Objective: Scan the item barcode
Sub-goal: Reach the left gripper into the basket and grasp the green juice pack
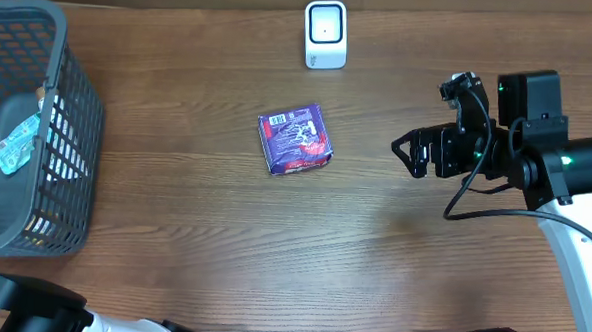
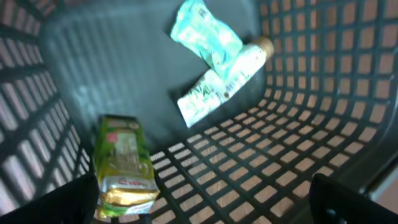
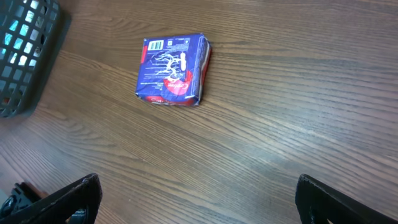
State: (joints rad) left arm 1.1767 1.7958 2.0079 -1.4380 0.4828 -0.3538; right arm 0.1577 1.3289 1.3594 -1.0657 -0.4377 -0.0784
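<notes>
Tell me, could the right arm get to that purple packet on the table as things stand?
Probably yes. The purple packet lies in the open on the table, only bare wood between it and the right tool, whose jaws stand open and empty. The white scanner stands apart from it.

Mock shop checkout: white barcode scanner (image 1: 325,33), grey shopping basket (image 1: 76,111), packaged item (image 1: 295,139) on a wood-grain tabletop (image 1: 272,250).

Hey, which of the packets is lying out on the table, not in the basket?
The purple packet, alone on the table near the white scanner; the green packet and the mint packets lie inside the grey basket.
</notes>
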